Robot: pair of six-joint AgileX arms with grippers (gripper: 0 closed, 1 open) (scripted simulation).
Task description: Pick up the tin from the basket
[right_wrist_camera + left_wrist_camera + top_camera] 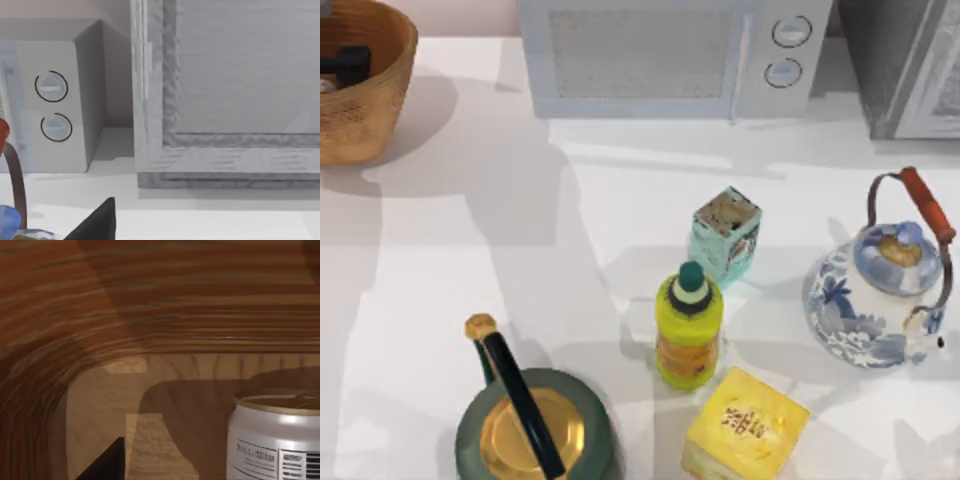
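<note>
left gripper point(345, 65) inside basket point(375, 100), beside tin point(272, 440)

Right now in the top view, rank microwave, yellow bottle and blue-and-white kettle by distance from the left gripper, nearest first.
The left gripper sits inside the basket, at the far left.
1. microwave, back centre.
2. yellow bottle, front centre.
3. blue-and-white kettle, right side.

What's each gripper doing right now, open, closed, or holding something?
Left gripper: inside the basket by the tin; cannot tell.
Right gripper: cannot tell.
</note>
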